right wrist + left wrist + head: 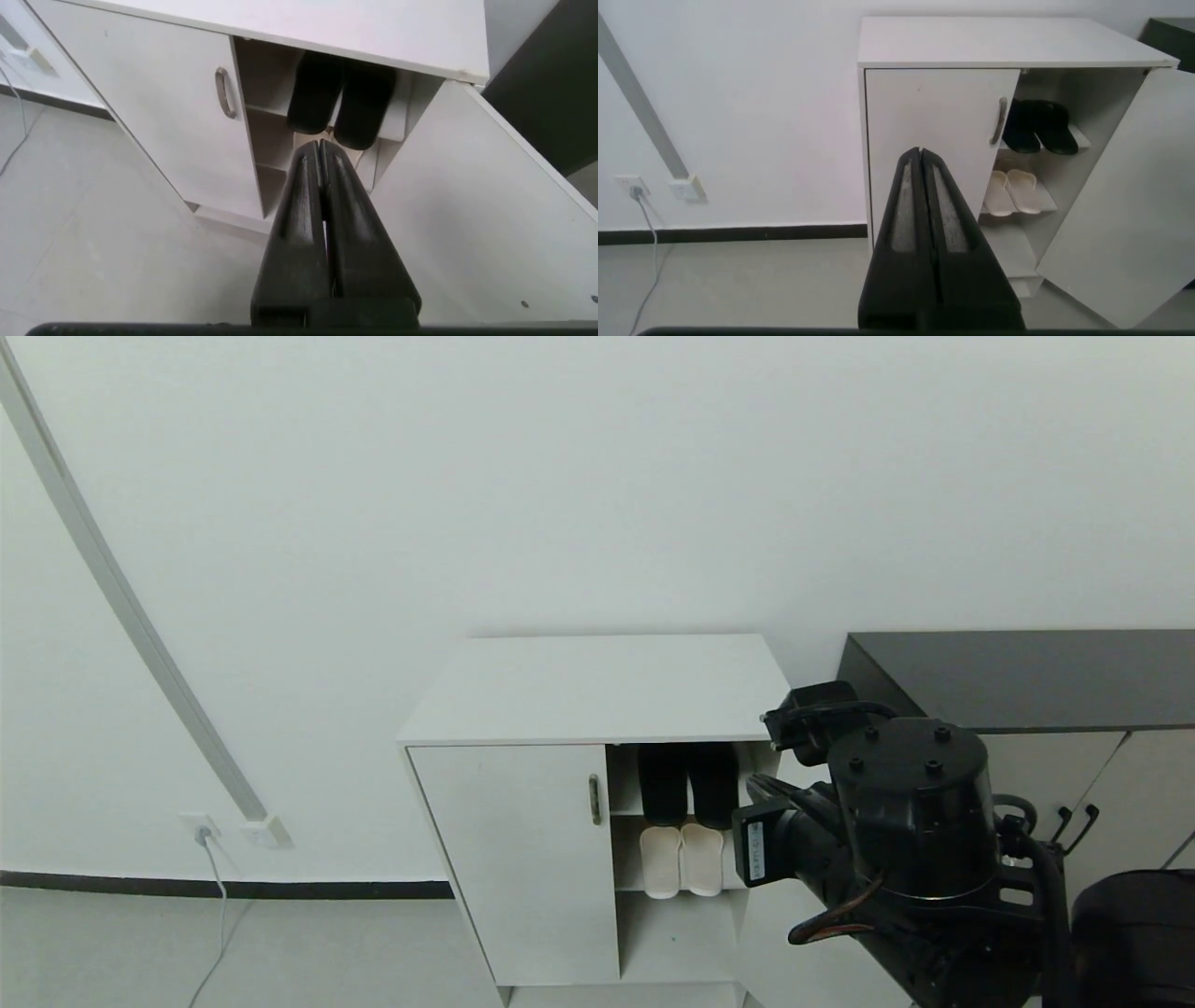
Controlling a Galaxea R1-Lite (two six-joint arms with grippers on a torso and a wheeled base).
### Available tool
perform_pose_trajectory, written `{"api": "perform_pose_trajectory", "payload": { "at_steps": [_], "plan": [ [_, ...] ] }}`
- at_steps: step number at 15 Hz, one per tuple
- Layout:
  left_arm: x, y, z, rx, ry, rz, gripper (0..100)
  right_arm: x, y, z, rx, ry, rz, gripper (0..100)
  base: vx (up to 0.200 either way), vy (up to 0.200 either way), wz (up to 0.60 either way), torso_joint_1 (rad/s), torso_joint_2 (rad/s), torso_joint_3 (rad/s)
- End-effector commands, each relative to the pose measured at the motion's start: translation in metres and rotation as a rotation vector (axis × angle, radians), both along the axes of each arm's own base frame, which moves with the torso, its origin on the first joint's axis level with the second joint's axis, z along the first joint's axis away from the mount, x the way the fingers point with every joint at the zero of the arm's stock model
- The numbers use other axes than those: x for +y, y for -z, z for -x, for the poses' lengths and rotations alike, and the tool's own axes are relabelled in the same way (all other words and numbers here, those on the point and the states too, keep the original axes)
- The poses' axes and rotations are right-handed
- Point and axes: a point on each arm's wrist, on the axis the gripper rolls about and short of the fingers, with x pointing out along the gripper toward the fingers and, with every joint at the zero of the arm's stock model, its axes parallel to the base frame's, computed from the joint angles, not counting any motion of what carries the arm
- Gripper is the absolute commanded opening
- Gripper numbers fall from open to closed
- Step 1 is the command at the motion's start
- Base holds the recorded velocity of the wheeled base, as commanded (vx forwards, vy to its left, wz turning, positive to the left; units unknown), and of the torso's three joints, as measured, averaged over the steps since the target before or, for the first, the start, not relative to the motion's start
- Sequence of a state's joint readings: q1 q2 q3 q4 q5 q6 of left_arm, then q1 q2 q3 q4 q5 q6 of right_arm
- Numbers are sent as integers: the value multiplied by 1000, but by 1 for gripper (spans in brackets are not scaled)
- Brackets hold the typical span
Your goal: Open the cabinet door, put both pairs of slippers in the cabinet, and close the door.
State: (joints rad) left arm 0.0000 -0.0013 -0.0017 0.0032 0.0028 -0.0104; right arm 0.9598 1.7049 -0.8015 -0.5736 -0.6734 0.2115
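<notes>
Both pairs are already sitting inside the cabinet (597,686). The black slippers (689,784) are lying side by side on its upper shelf, and the white slippers (681,861) are resting on the shelf just below, toes pointing inward so nothing is sticking out past the cabinet's front edge. That is leaving you only the closing step, as I'm reading it.

The open door (1130,187) is hanging swung wide off the cabinet's right side, while the closed door (513,859) with its handle (594,800) is covering the left half.

Your right gripper (320,147) is hovering in front of the cabinet's open half, near the inner face of the swung door. Its jaws are pressing together and gripping nothing, probably because a closed tip is giving you one firm point to push the panel with. Your left gripper (920,154) is waiting farther back from the cabinet, facing the closed door. Its jaws are likewise meeting with nothing between them, which is keeping it out of the door's swing path.
</notes>
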Motion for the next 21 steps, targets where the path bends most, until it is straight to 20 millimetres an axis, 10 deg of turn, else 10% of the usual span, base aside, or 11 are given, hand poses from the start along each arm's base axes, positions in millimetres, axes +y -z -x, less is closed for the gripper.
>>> {"api": "perform_pose_trajectory", "payload": {
  "at_steps": [1,21],
  "plan": [
    [0,0,0,1,0,0,0,0,0,0,0,0,0,0,0,0,-600,-2,2,-7],
    [0,0,0,1,0,0,0,-14,-1,-21,-35,72,10,0,-60,0,-180,1,1,1]
  ]
}}
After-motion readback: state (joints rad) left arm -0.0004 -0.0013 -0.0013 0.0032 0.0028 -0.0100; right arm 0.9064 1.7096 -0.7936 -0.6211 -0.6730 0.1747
